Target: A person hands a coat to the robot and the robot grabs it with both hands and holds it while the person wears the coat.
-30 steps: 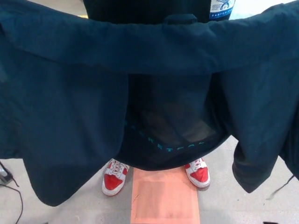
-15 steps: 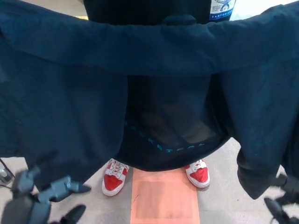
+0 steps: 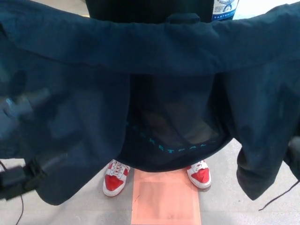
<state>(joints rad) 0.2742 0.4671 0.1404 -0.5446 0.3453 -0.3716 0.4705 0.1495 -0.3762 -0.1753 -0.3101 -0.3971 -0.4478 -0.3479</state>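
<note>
A person facing me holds up a dark navy coat (image 3: 154, 51), spread wide across the whole head view, its collar at the top and its inner lining (image 3: 173, 126) facing me. My left hand (image 3: 14, 138) shows motion-blurred at the left edge in front of the coat's left panel. It is open, with fingers (image 3: 21, 107) above and one (image 3: 26, 176) below, and grips nothing. Only a dark sliver of my right hand (image 3: 295, 152) shows at the right edge, beside the hanging right panel.
The person's red and white shoes (image 3: 115, 178) (image 3: 200, 172) stand below the coat's hem on the grey floor. An orange mat (image 3: 165, 199) lies between them and me. A thin black cable (image 3: 277, 199) trails at lower right.
My left hand has risen from the bottom left corner to mid-height in front of the coat. My right hand has moved up along the right edge. The coat hangs as before.
</note>
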